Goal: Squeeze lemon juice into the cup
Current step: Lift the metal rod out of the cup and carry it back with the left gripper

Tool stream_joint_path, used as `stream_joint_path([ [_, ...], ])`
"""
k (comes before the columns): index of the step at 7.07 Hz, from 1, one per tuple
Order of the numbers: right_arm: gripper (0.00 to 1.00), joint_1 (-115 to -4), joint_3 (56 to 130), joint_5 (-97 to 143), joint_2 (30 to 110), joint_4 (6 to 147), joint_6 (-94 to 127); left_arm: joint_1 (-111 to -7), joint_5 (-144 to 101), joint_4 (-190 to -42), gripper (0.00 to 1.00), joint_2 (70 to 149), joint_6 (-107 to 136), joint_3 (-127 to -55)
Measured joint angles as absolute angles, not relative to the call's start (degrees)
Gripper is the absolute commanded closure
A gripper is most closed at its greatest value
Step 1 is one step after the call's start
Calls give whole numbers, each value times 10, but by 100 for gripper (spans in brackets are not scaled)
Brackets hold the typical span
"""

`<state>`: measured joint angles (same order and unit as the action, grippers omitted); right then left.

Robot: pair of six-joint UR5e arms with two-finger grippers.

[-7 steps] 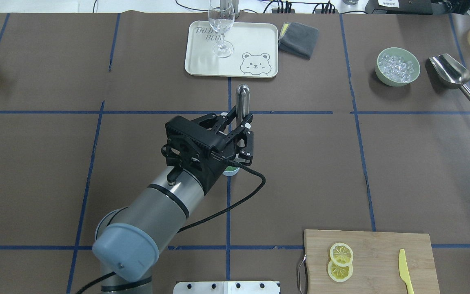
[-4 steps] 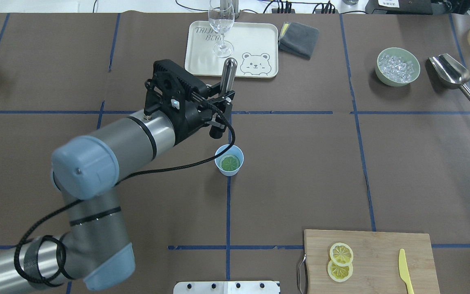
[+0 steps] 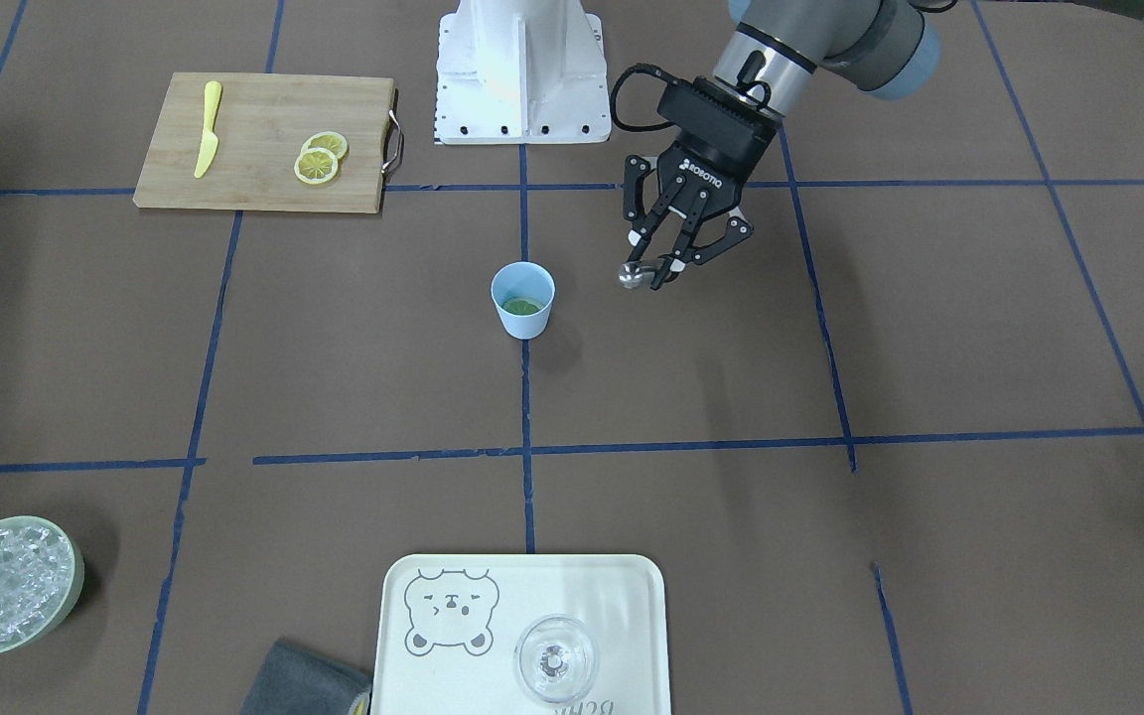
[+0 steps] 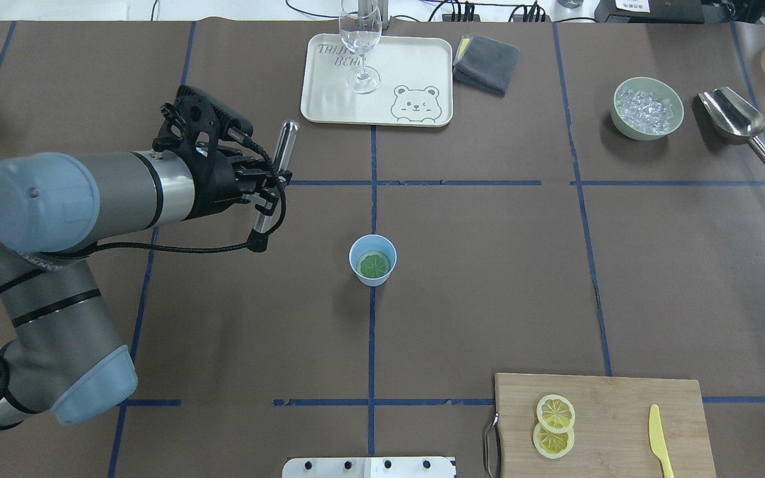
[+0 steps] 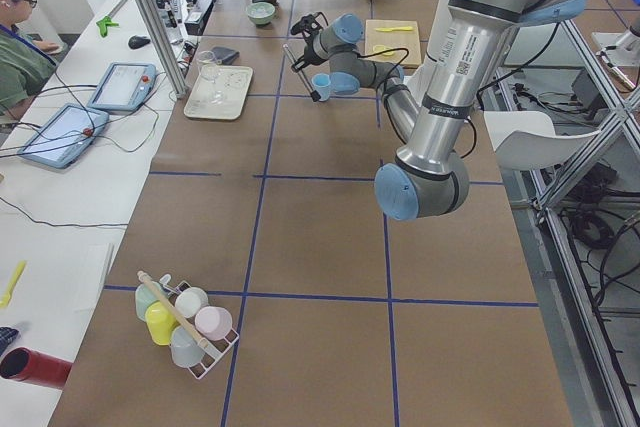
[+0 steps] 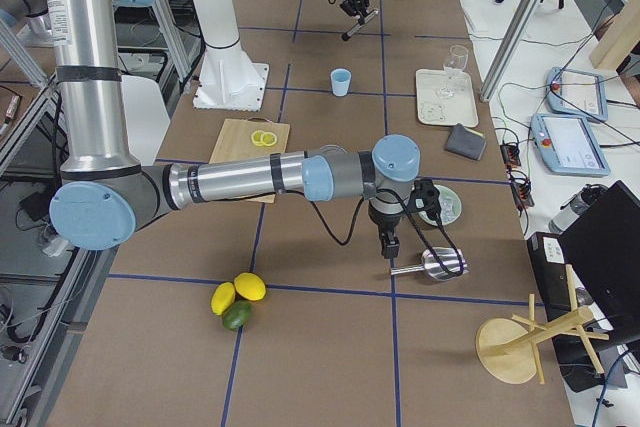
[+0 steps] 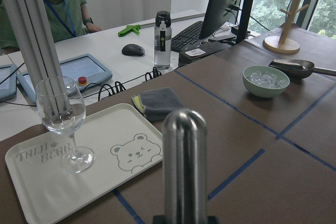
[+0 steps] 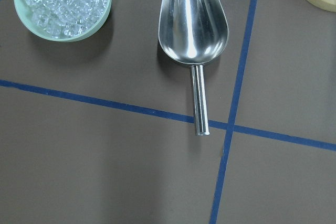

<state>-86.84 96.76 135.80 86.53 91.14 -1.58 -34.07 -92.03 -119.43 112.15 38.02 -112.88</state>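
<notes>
Overhead view, left to right.

Left third of frame: the left hand is clamped narrow on a steel rod. The rod is tilted, with its rounded end toward the top of the frame. The hand is off the tabletop, up and left of the cup and well apart from it.

Centre: the cup stands upright on the vertical blue tape line. One lemon slice lies flat inside it and looks greenish. Top centre, a clear glass stands on the bear tray.

Lower right: on the cutting board there are two more slices, overlapping, near its left end. The yellow knife lies toward its right end.

Upper right: the bowl of ice, with the metal scoop just beside it.

The right hand shows best in the right side view, hanging over the scoop. Its own camera shows no fingers, so I cannot tell how wide it stands.
</notes>
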Motion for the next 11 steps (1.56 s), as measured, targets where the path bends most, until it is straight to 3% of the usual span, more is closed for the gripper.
stream_joint_path([
  [7, 0, -868, 971, 1356, 864, 911, -16, -404, -1065, -801, 100, 1113, 493, -1123],
  [11, 0, -868, 972, 1356, 865, 911, -15, -456, -1067, -727, 100, 1116, 387, -1010],
])
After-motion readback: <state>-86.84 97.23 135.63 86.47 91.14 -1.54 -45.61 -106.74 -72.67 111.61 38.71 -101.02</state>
